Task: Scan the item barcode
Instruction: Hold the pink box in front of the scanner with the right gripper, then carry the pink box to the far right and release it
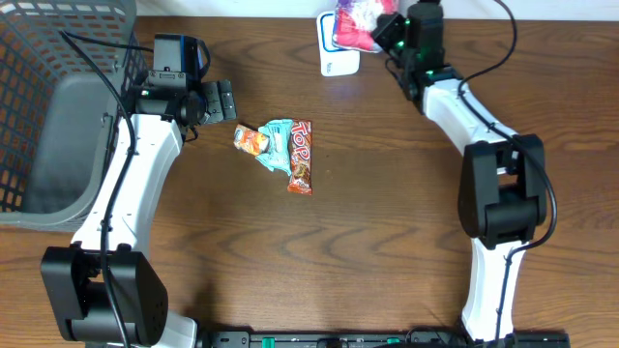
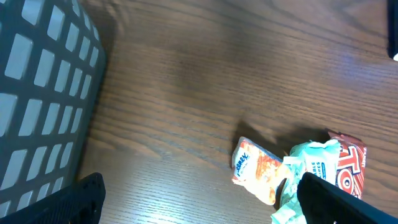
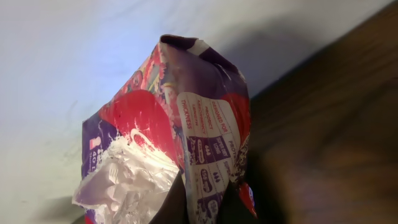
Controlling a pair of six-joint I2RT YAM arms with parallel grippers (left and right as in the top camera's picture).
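Three snacks [image 1: 278,147] lie mid-table just off the left gripper [image 1: 224,100], fingers spread wide, in overhead, whereas only the right wrist view reveals the printed panel of the purple-and-red packet [image 3: 205,124], clamped by the right gripper [image 1: 385,31] over the white scanner [image 1: 338,58].

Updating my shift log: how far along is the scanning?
Done: nothing visibly, no item shows in the basket. In hand: the right gripper holds a pink-and-purple packet over the white scanner. Still to do: three snacks lie on the table by the open left gripper.
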